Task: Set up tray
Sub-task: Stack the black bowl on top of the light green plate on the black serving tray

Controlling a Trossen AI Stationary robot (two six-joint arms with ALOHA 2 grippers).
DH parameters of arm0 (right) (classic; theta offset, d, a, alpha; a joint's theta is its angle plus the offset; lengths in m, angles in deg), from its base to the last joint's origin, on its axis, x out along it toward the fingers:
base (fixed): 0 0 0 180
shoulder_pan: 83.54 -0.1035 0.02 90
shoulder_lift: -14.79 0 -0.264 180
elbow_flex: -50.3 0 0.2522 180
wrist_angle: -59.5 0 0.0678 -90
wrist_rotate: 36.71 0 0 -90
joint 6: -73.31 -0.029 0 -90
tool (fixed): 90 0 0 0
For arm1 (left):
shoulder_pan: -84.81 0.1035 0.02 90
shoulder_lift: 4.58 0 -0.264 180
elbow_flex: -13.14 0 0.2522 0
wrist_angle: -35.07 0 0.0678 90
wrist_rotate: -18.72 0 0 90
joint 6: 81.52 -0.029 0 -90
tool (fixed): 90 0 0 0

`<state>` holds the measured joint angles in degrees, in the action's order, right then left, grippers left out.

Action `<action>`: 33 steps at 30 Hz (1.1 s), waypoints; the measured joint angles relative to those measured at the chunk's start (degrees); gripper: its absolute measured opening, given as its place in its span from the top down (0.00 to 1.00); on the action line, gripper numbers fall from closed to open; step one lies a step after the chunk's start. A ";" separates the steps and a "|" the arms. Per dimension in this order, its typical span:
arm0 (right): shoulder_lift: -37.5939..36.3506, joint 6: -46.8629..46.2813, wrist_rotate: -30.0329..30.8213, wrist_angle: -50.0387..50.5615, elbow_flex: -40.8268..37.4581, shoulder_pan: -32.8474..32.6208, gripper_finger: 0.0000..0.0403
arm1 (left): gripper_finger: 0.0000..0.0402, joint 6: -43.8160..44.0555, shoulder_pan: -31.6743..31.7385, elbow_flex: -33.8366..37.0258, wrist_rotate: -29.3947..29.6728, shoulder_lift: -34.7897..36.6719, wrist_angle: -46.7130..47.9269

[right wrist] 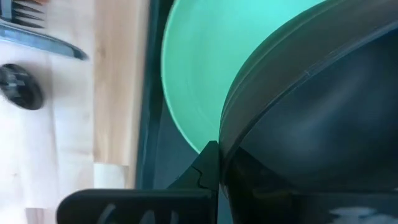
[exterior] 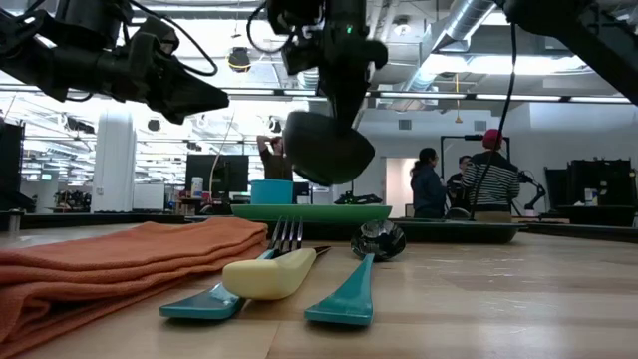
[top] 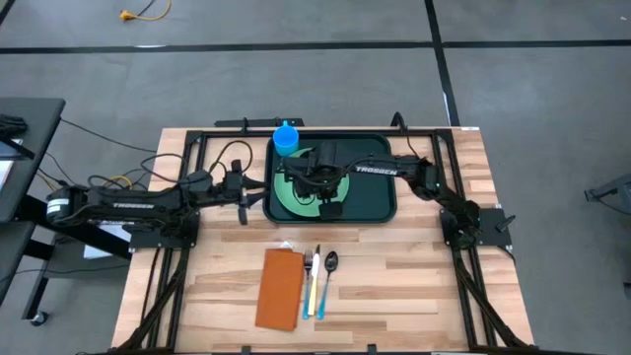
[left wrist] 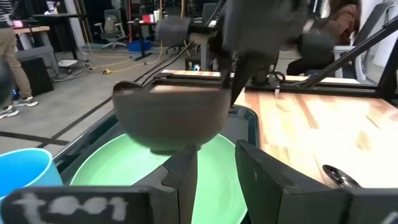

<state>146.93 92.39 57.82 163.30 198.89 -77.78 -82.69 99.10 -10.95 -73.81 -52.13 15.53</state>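
Right tool [exterior: 334, 100] clenched on the rim of a dark bowl [exterior: 327, 148], hanging it over the green plate [exterior: 309, 211] on the tray [top: 380, 202] at the bench's far side — next, lower and release; left tool [top: 244, 189] waits half-open beside the tray.

Over the tray [top: 380, 197] my right tool [top: 317, 189] and the dark bowl [exterior: 327, 148] it grips crowd the air above the green plate [top: 296, 197]. The blue cup [top: 286, 138] blocks the tray's far left corner. My left tool [top: 244, 189] waits just beside the tray's left rim. Nearer me, napkin [top: 280, 288] and cutlery [top: 320, 281] fill the middle of the surface [top: 414, 286] (bare wood lies either side).
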 joint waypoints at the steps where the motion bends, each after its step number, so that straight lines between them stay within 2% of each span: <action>1: 0.41 0.00 0.17 -0.03 -0.08 -0.15 1.00 | 0.76 0.00 -0.04 0.00 -0.15 0.32 0.36; 6: 0.30 -0.14 3.32 -0.63 0.00 -1.01 1.00 | 0.76 0.15 -0.56 0.00 -0.14 0.53 1.00; 13: 0.39 -3.00 3.85 -1.38 -0.11 -0.27 1.00 | 0.76 0.22 -2.16 0.00 -0.11 0.53 0.63; 16: 2.21 -2.74 3.94 -3.75 -0.04 -0.37 1.00 | 0.76 0.22 -2.87 0.00 -0.11 0.53 0.62; 24: 7.15 -2.01 4.72 -1.02 -0.17 -0.49 1.00 | 0.76 0.14 -4.18 0.00 -0.11 0.53 0.51; 33: 8.48 -0.60 4.86 -1.45 -0.09 -0.49 0.99 | 0.76 -0.68 -4.20 0.00 -0.07 0.53 0.36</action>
<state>155.41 91.79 62.68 161.85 198.80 -78.27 -83.37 94.90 -10.95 -73.87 -51.60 15.89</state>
